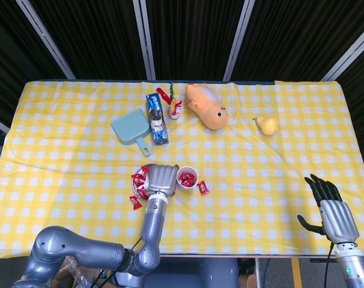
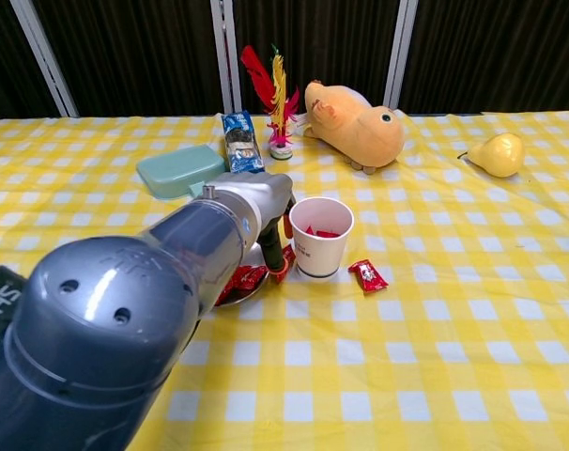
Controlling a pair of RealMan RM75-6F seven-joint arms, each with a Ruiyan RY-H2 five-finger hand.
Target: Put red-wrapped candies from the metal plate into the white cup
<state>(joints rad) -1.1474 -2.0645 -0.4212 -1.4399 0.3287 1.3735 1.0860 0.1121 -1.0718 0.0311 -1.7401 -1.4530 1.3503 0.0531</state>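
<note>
One white paper cup, one round metal plate, one teal plastic dustpan, one blue snack packet, one feathered shuttlecock, one orange plush toy and one yellow pear are counted (the red-wrapped candies, partly hidden, cannot be counted).

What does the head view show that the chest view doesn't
Only the head view shows the right hand, resting open at the table's near right corner, and the loose candy left of the metal plate. Only the chest view shows the left hand's fingers reaching down beside the white cup; the arm hides most of the plate there. Both show the cup holding red candies, a loose candy right of it, the plush toy and the pear.
</note>
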